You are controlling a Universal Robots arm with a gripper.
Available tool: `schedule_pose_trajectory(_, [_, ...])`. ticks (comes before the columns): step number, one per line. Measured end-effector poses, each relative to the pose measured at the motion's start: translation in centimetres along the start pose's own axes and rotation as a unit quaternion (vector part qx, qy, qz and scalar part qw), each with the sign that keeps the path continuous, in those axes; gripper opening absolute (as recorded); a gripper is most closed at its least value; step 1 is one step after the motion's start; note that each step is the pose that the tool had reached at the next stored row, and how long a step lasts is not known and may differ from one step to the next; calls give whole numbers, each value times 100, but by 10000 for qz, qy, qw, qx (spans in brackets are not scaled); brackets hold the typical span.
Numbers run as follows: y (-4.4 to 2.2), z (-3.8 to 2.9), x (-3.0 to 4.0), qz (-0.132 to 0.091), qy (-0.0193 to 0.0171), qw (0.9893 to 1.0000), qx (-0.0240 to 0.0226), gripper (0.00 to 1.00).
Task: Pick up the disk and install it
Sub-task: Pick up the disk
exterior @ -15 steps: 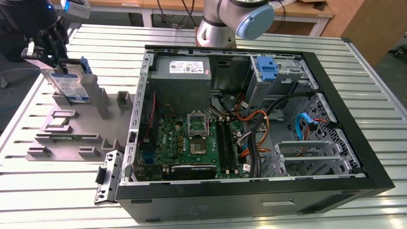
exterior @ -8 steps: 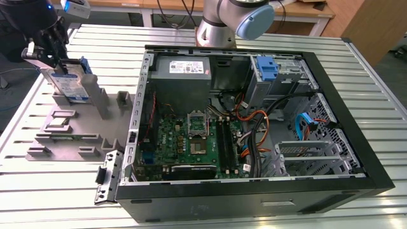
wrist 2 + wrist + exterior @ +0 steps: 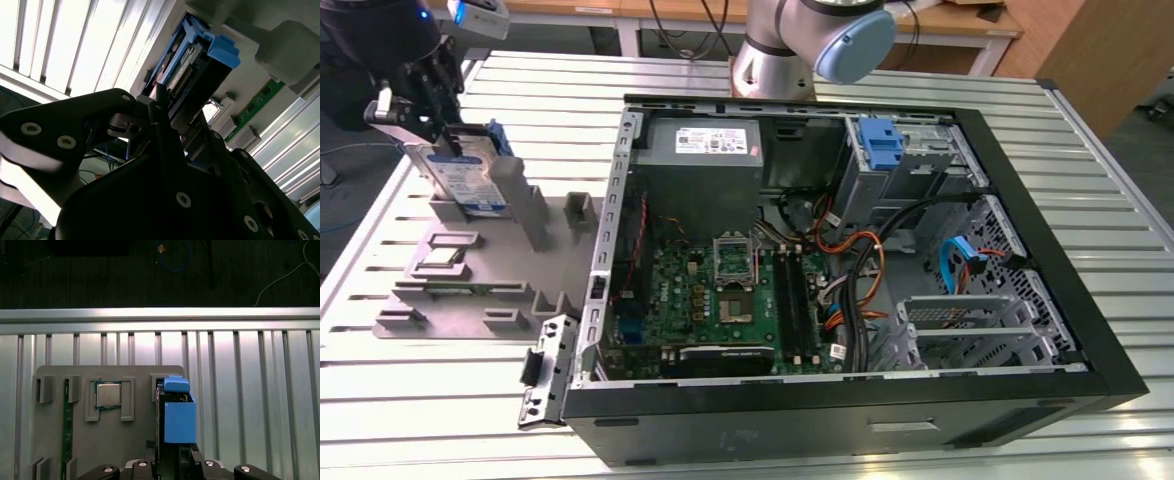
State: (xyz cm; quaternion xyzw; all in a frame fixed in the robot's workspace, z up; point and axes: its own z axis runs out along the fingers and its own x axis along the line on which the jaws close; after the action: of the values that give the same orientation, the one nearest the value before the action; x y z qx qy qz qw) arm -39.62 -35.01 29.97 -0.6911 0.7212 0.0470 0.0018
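Disk [image 3: 464, 178] sits at the upper left of the exterior view, standing on edge over the grey fixture [image 3: 494, 265]. It has a silver face with a white-and-blue label and a blue plastic carrier around the edges. Can't tell if its lower edge is in the slot or just clear of it.

Gripper [image 3: 435, 138] is on the disk's top end, with black fingers [image 3: 194, 454] pressed in on either side of the blue frame [image 3: 179, 420], pinching the disk. In the second wrist view the connector end of the disk [image 3: 200, 60] sits just past the fingertips.

Also on the fixture are a CPU [image 3: 440, 258] lying flat in a pocket and a green RAM stick [image 3: 454, 290] in a groove. Both are near the disk but not touching it. Grey posts [image 3: 523, 205] stand just beside the disk.

On the exterior view's right is an open black PC case [image 3: 1067, 330], well apart from the disk. Inside it:
- green motherboard [image 3: 720, 300]
- grey PSU [image 3: 700, 140]
- blue bracket [image 3: 881, 145] in the drive bay
- loose orange and black cables [image 3: 861, 270]

Arm base [image 3: 814, 35] is behind the case. The table [image 3: 427, 400] is ribbed aluminium slats.
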Motion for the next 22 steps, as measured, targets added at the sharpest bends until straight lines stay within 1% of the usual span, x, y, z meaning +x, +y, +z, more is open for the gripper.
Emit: schedule_pose_trajectory(22, [6, 0, 2, -43, 9, 10000, -3, 35])
